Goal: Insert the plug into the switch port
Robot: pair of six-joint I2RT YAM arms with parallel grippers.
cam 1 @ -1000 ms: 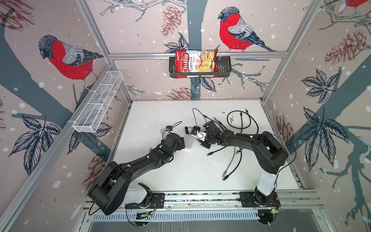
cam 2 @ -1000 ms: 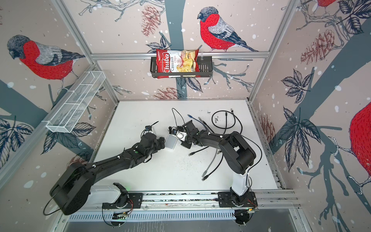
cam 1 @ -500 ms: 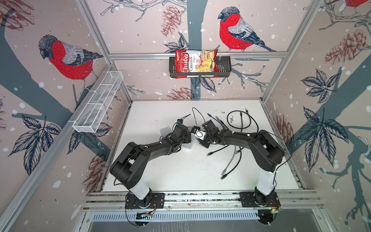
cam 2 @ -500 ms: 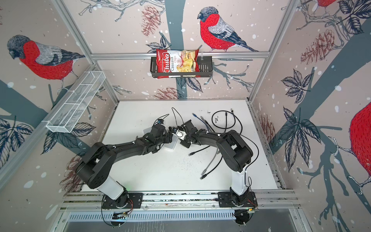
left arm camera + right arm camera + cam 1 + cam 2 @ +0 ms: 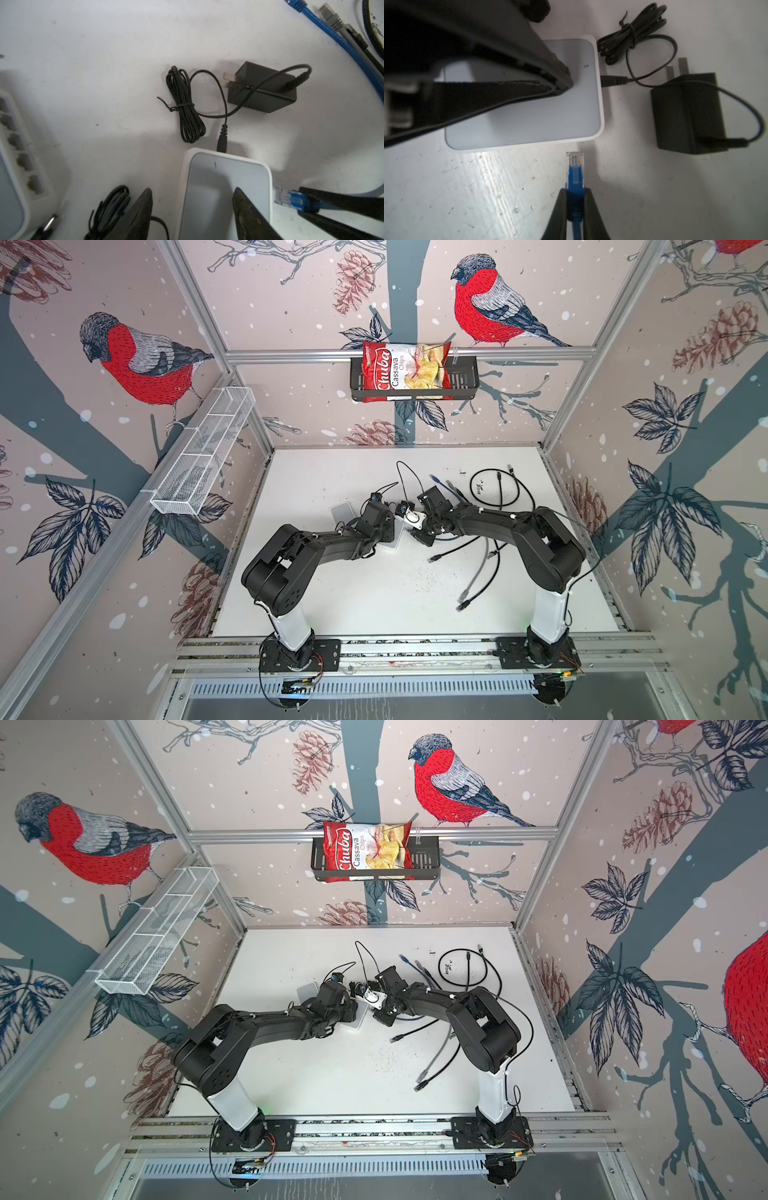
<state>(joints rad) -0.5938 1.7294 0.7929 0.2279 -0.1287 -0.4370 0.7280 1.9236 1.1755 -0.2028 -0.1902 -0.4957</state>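
R end effector [image 5: 575, 204] is clamped on the blue plug [image 5: 575, 172], gripping it by the boot w/ the clear connector tip sticking out past the fingertips. Plug tip sits just beside the side edge of the white switch [image 5: 529, 116], near its corner, a thin gap between them; not in a port. The ports on that side aren't visible, so alignment can't be judged.

L end effector [image 5: 192, 207] is part-open, straddling the switch [image 5: 209, 187]: one finger [image 5: 247, 209] rests over the top face, the other finger [image 5: 139, 209] hangs off the switch's far side, above the surface [image 5: 104, 62]. Whether it actually presses the casing can't be told.

A black barrel connector [image 5: 222, 141] is plugged into the switch's end face; its cord runs to the power adapter [image 5: 264, 89] lying near that end, w/ a tied cord bundle [image 5: 185, 108] beside it. A second switch [image 5: 18, 158], ports showing, lies well apart from the first.

In both top views the two end effectors meet at the switch [image 5: 397, 537] [image 5: 360, 1020], mid-surface.
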